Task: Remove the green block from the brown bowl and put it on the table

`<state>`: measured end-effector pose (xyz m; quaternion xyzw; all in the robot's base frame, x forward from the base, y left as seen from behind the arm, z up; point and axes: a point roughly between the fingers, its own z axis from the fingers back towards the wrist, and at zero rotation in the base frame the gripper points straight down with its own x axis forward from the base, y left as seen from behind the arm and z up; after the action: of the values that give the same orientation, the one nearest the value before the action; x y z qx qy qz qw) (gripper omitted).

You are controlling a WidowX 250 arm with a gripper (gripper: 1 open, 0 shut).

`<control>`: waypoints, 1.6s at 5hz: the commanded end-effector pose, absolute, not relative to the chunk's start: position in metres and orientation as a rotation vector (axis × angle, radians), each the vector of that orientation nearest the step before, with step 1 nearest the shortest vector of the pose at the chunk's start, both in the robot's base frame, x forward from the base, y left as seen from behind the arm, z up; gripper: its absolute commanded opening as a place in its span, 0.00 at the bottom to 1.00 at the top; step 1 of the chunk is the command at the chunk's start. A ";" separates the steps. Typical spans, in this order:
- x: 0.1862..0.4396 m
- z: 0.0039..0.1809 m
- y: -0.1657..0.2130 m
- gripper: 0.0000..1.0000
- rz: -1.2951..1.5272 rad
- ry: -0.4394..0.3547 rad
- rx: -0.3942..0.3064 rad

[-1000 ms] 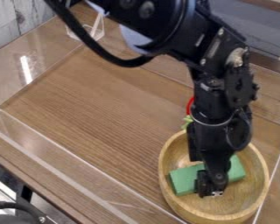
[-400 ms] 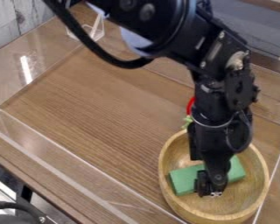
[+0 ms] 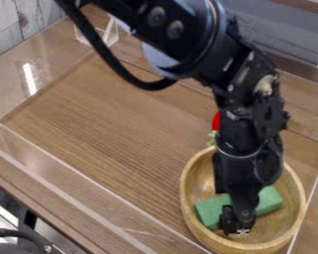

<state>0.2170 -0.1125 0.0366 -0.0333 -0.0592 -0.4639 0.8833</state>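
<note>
1. Clearly, the task is at its start: the green block (image 3: 213, 210) lies inside the brown bowl (image 3: 190, 189), at the lower right of the frame, partly hidden by the jaws (image 3: 244, 227).
2. The reach into the bowl and the grip are done; the lift, the carry out and the setting down on the brown surface (image 3: 102, 124) are all left to do.
3. The black arm (image 3: 209, 45) comes in from the top of the frame, bends near the upper right and points down into the bowl, its tip over the block.
4. The jaws are closed on the block and hold it.
</note>
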 end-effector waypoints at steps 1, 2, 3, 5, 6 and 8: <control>0.222 0.041 -0.111 0.00 -0.954 -0.148 -0.068; 0.220 0.054 -0.110 0.00 -0.939 -0.145 -0.057; 0.219 0.069 -0.108 0.00 -0.922 -0.144 -0.044; 0.220 0.093 -0.097 0.00 -0.857 -0.146 -0.016; 0.223 0.107 -0.078 0.00 -0.786 -0.155 0.010; 0.236 0.106 -0.020 0.00 -0.616 -0.142 0.068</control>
<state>0.2286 -0.0214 0.0967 0.0269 -0.0504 -0.3036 0.9511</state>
